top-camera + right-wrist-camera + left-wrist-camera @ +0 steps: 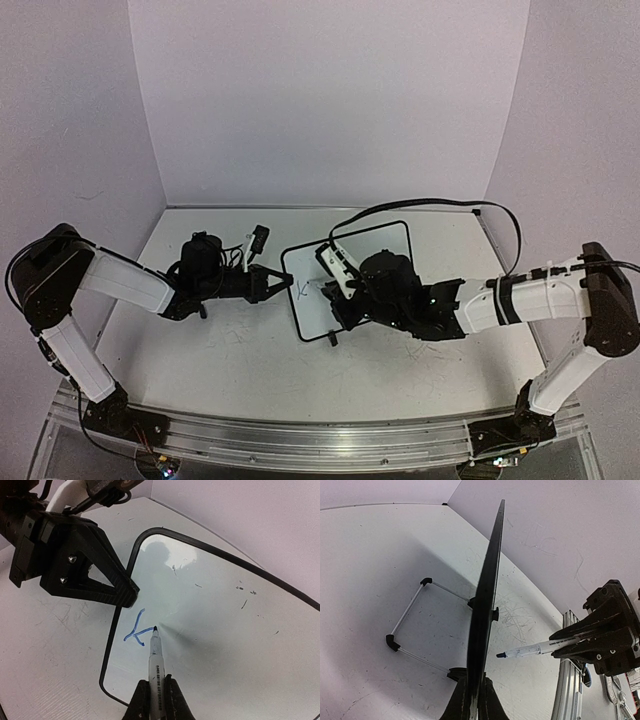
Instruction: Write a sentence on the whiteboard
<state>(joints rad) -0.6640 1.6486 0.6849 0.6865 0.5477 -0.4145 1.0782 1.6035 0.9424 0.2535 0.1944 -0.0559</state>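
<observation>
The whiteboard (385, 240) stands tilted mid-table, black-framed. It shows edge-on in the left wrist view (487, 590) and face-on in the right wrist view (225, 630). My left gripper (274, 283) is shut on its left edge, also seen in the wrist views (475, 700) (125, 592). My right gripper (335, 290) (156, 695) is shut on a white marker (156, 665) (540, 649). Its blue tip touches the board at the end of a blue letter "K" (136, 630) (303, 288) near the left edge. No other writing of the sentence shows.
A wire stand with black corner feet (410, 625) props the board from behind. Grey scuff scribbles (517, 615) mark the tabletop. A black cable (430, 205) arcs over the board's far side. An aluminium rail (300, 440) runs along the near edge. White walls enclose three sides.
</observation>
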